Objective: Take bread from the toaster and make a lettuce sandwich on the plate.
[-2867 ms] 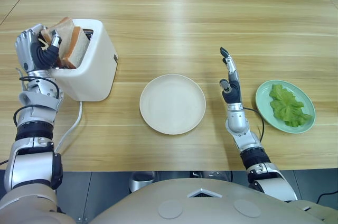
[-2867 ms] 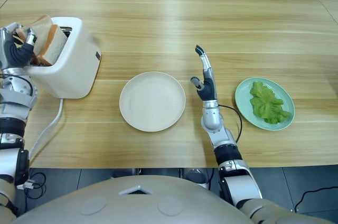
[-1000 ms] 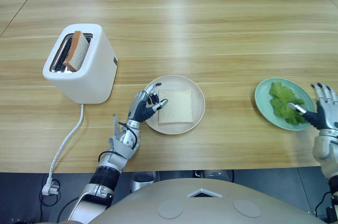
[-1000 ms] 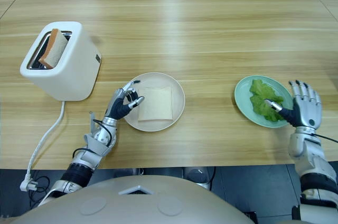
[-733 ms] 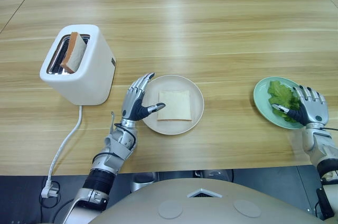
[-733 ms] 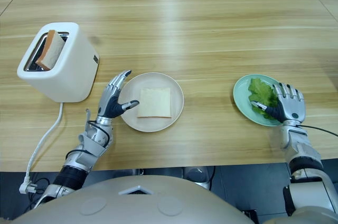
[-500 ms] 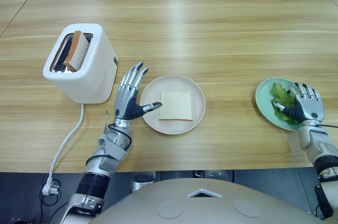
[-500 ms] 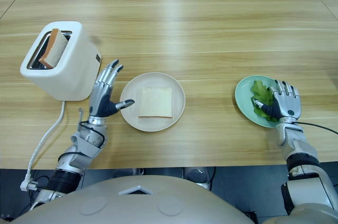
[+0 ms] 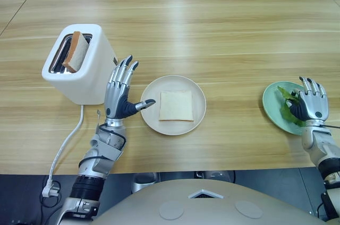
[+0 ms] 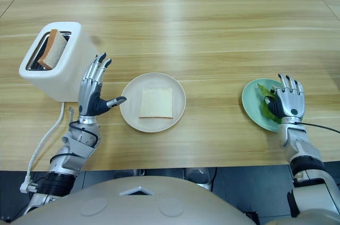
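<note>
Pale bread slice (image 9: 176, 105) lies flat on plate (image 9: 153, 119), square to table (image 9: 212, 23) edge.

I see a wood-grain table (image 9: 223, 28) with a soft sheen, a smooth matt white toaster (image 9: 90, 76), a matt cream plate (image 9: 172, 128).

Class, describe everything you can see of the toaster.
The toaster is a white, smooth, rounded box standing upright on the wooden table at the robot's left. One bread slice leans in its top slot. A white cord runs from its base past the table edge. The left hand stands close beside it.
</note>
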You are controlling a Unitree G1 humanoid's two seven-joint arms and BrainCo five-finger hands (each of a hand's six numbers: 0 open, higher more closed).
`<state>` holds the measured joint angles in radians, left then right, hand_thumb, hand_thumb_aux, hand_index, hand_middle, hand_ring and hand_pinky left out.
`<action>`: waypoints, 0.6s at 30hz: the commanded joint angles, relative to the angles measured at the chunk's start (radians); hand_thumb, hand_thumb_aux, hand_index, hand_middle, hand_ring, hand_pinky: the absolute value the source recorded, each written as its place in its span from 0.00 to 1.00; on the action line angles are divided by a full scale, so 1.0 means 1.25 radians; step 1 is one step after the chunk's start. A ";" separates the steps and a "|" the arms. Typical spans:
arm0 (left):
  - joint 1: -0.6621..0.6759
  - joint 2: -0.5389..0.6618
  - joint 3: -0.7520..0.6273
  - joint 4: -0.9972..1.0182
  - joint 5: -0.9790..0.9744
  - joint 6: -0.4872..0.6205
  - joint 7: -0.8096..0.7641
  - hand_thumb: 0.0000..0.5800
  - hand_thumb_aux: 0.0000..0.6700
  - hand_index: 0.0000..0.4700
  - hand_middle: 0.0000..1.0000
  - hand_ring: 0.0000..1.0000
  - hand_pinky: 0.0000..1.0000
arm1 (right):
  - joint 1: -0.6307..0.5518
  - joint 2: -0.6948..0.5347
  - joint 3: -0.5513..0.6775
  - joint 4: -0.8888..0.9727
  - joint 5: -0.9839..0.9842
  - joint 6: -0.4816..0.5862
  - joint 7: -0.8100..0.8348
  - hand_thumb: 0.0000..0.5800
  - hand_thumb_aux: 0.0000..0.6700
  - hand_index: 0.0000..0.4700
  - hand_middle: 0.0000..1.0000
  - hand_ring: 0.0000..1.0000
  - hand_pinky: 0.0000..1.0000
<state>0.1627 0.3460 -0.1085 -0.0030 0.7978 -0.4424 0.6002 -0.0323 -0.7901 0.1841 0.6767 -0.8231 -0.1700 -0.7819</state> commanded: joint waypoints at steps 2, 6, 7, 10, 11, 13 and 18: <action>-0.008 0.010 0.025 0.001 -0.005 0.006 0.011 0.00 0.00 0.00 0.00 0.00 0.00 | 0.072 0.019 -0.009 -0.320 -0.020 -0.008 0.011 1.00 1.00 0.98 0.00 0.00 0.00; -0.003 0.016 0.061 -0.027 -0.009 0.005 0.037 0.00 0.00 0.00 0.00 0.00 0.00 | 0.060 0.081 0.048 -0.523 -0.021 -0.065 0.100 1.00 1.00 0.98 0.00 0.00 0.00; 0.000 0.015 0.071 -0.038 -0.007 0.006 0.045 0.00 0.00 0.00 0.00 0.00 0.00 | 0.042 0.105 0.076 -0.541 -0.030 -0.080 0.123 1.00 1.00 0.98 0.00 0.00 0.00; 0.010 0.011 0.098 -0.074 0.001 0.014 0.055 0.00 0.00 0.00 0.00 0.00 0.00 | -0.044 0.200 0.178 -0.519 -0.067 -0.135 0.178 1.00 1.00 0.98 0.00 0.00 0.00; 0.010 0.010 0.103 -0.082 0.005 0.018 0.057 0.00 0.00 0.00 0.00 0.00 0.00 | -0.069 0.224 0.205 -0.498 -0.079 -0.151 0.190 1.00 1.00 0.98 0.00 0.00 0.00; 0.007 0.009 0.107 -0.096 0.017 0.023 0.059 0.00 0.00 0.00 0.00 0.00 0.00 | -0.109 0.263 0.250 -0.450 -0.097 -0.179 0.205 1.00 1.00 0.98 0.00 0.00 0.00; -0.005 0.018 0.122 -0.113 0.034 0.038 0.056 0.00 0.00 0.00 0.00 0.00 0.00 | -0.177 0.326 0.337 -0.303 -0.146 -0.224 0.185 1.00 1.00 0.98 0.00 0.00 0.00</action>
<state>0.1611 0.3574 0.0278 -0.1292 0.8282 -0.4068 0.6751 -0.2408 -0.3839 0.5800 0.2331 -0.9803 -0.4325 -0.5433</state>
